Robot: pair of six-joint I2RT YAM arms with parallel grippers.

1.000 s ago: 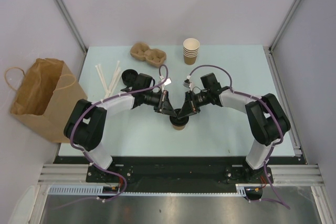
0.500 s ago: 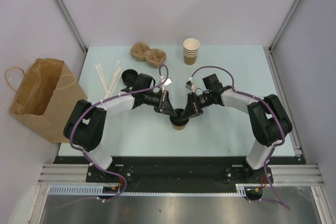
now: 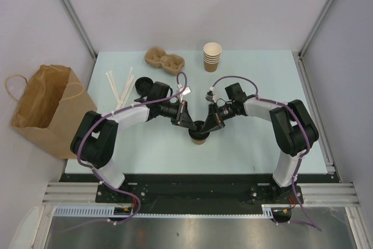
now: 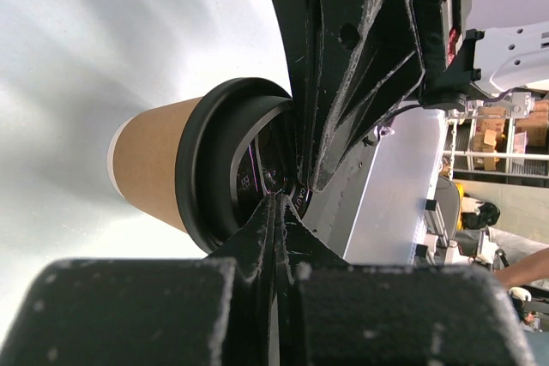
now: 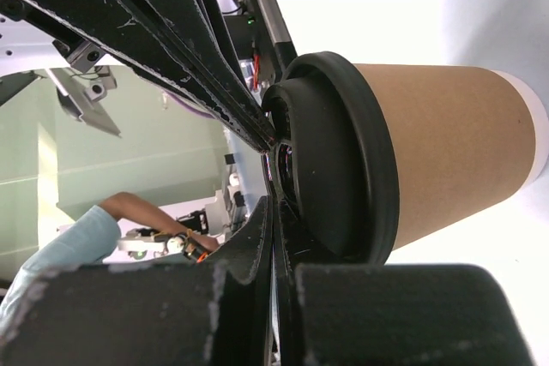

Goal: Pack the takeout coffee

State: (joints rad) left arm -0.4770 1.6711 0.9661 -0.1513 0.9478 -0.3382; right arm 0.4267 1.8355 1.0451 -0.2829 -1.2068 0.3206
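- Shifted since a second ago: right arm's elbow, drawn slightly inward; cup and left arm as before.
- Far left, off the table (image 3: 250,144): brown paper bag (image 3: 44,106), mouth open, standing.
- Back left on the table: white stir sticks (image 3: 119,88), then loose black lid (image 3: 143,84) just beside the left arm's wrist.
- Behind those: pulp cup carrier (image 3: 165,60), two wells up.
- Left gripper (image 3: 189,123): fingers pressed together, nothing between them, tips on the coffee's lid from the left; same in left wrist view (image 4: 276,203).
- Takeout coffee (image 3: 199,139): upright at table centre, near edge side, black lid on, between both grippers. Tan wall and lid rim clear in the wrist views (image 4: 154,165) (image 5: 446,152).
- Right gripper (image 3: 208,125): fingers likewise closed on themselves (image 5: 273,203), tips touching lid top from the right, meeting the left tips.
- Back centre-right: stack of lidless paper cups (image 3: 213,56), well apart from the arms.
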